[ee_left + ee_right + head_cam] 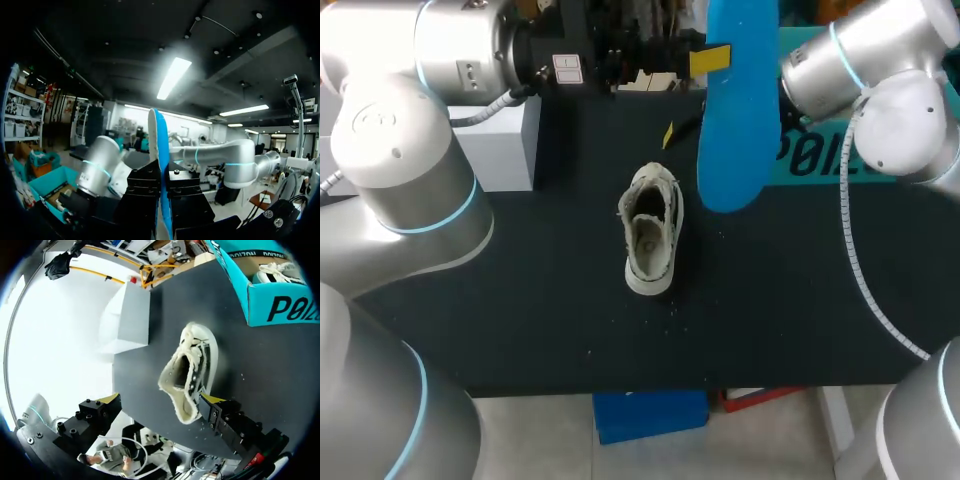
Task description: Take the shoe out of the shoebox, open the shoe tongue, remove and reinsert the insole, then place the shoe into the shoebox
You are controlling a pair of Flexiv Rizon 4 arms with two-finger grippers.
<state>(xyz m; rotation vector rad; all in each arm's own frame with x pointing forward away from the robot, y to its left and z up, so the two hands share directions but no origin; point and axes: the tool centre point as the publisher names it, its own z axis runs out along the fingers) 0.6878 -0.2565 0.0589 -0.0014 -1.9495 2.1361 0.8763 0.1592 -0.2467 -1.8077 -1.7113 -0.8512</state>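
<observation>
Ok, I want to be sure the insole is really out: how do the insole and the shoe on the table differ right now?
The insole is bright blue; the shoe is off-white with dark trim. The insole is held off the table, clamped between the left gripper's fingers; the shoe lies on the black table with nothing gripping it, the open right gripper above it. Both are outside the shoebox.

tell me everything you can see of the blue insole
The insole is bright blue, long and thin with a rounded end, and looks like foam. Edge-on in the left wrist view it is blue on one side and white on the other. It is out of the shoe, held in the air above the table, clamped in the left gripper. I can see nothing else touching it.
</observation>
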